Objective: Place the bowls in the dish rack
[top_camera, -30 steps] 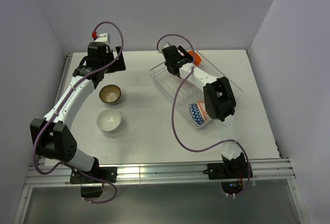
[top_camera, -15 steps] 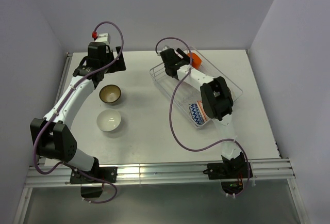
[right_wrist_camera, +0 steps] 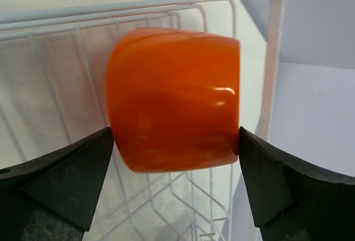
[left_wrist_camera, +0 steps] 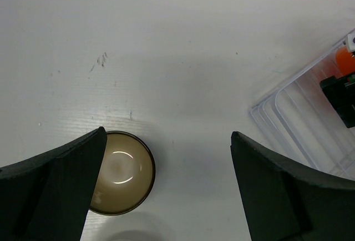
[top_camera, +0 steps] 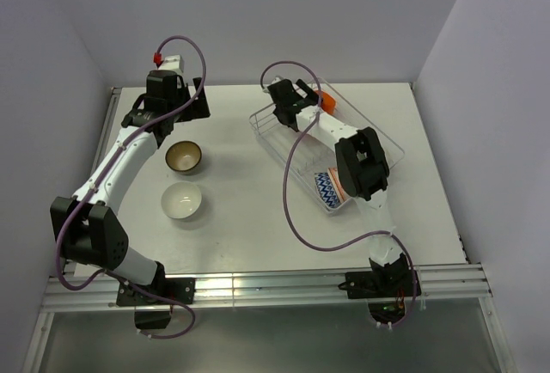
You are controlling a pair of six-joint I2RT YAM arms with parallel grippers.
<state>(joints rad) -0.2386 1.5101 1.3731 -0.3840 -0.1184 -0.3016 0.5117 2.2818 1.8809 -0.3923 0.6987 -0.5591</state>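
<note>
Flanking white table (top_camera: pixel 249 210), pale lilac walls (top_camera: pixel 344 12)

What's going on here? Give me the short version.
Two robot arms are loading bowls into the dish rack. The right end effector is at the rack's far end, its fingers either side of an orange bowl lying on its side among the wires; whether it grips the bowl is unclear. A blue zigzag bowl sits at the rack's near end. The left end effector hovers open over the table beside the dark brown bowl; that and the white bowl are not yet loaded.
</note>
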